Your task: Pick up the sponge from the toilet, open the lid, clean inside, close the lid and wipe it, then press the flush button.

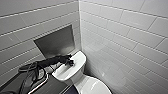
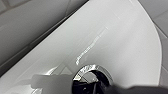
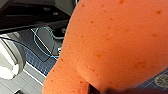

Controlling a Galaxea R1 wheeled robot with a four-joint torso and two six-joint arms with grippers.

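flush button [image 2: 90, 76] atop toilet [image 1: 83, 86]

The toilet [image 1: 63, 73] is sitting wedged in a corner, tiled walls [image 1: 120, 37] crowding it behind and beside. The left gripper [image 1: 71, 62] is sitting over the tank top [image 2: 112, 37], taking up its middle. The sponge [image 3: 112, 45] is bulking before the right wrist. Room is lying open above the lid [image 1: 93, 87].

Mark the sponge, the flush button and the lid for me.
the sponge [image 3: 112, 42]: right wrist view, on its pitted orange face.
the flush button [image 2: 91, 76]: left wrist view, on its shiny round top.
the lid [image 1: 93, 87]: head view, on its glossy white top.
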